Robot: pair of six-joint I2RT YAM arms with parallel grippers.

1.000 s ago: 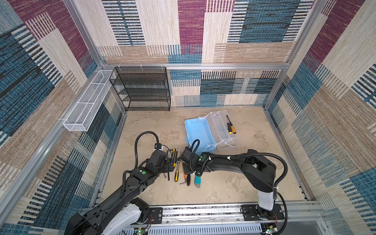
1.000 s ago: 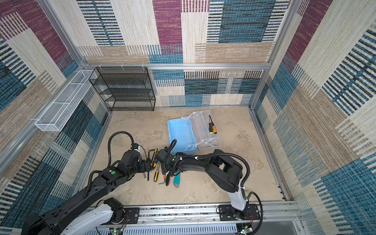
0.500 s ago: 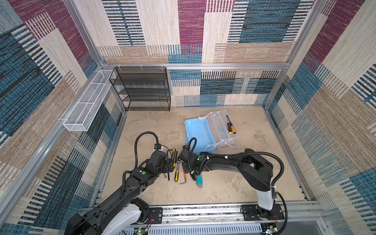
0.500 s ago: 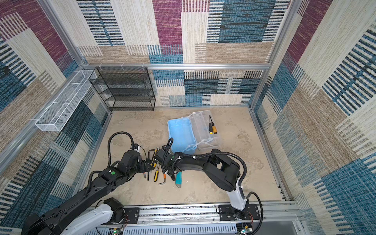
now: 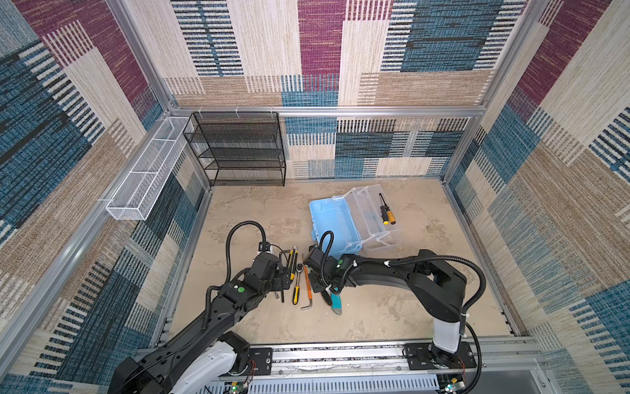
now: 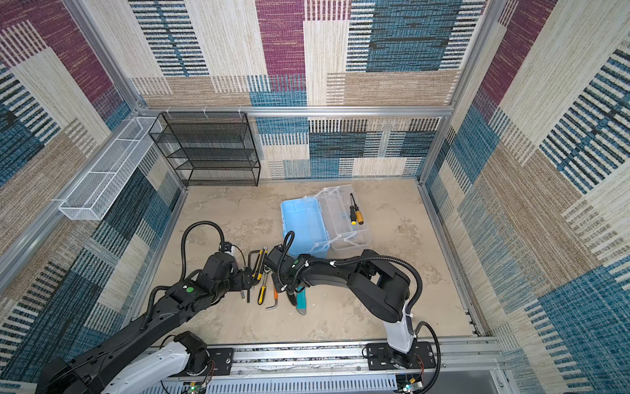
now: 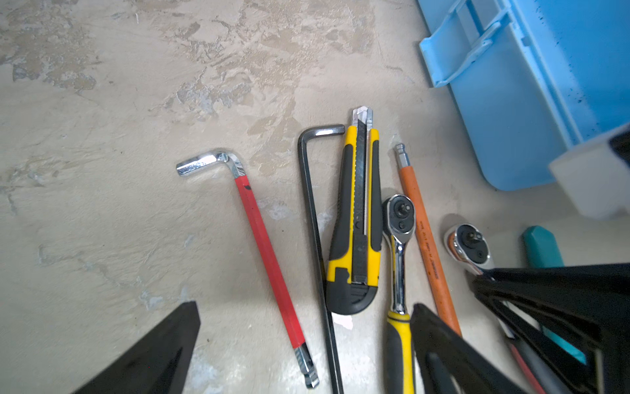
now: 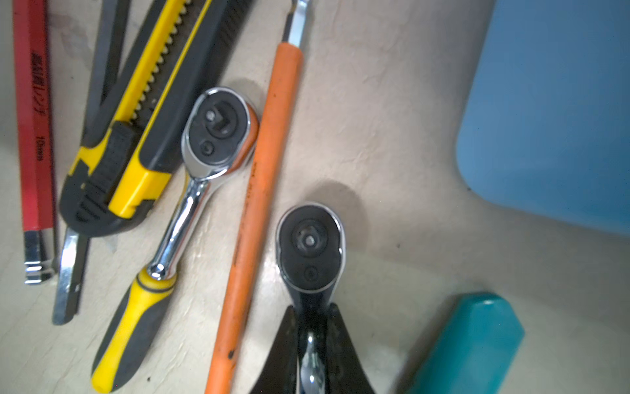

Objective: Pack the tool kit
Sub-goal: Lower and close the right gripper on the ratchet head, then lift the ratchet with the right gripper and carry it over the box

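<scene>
Right gripper (image 8: 312, 308) is clenching the black ratchet (image 8: 309, 249) by its neck, just behind the head, with both jaws pressing on the chrome. That hold is probably keeping the heavy head close to the jaws so that it is not swinging in the lift. Whether it is leaving the worktop (image 8: 392, 143) yet I cannot tell. The jaws are also reaching in where there is room: the orange hex key (image 8: 259, 204) is lying just beside the ratchet on one side and the teal knife (image 8: 470, 341) is lying near it on the other, and neither is touching them.

Beyond the orange key, the yellow ratchet (image 8: 218, 133), yellow knife (image 8: 146, 112), black hex key (image 7: 311, 218) and red hex key (image 7: 267, 252) are lying side by side near the worktop's front edge, handy to both arms. Left gripper (image 7: 305, 303) is hovering released over that row with its jaws spanning most of it. It is likely lining up its own pick while keeping clear of the right arm.

Toolbox (image 5: 332, 221) is sitting further back, right of the worktop's middle, with its clear lid (image 5: 364, 211) lying folded open so that tools are free to drop straight in. The tub is looking empty. Two screwdrivers (image 5: 387, 213) are resting on the lid, not in the tub, so they are likely needing a move before it is closing.
</scene>
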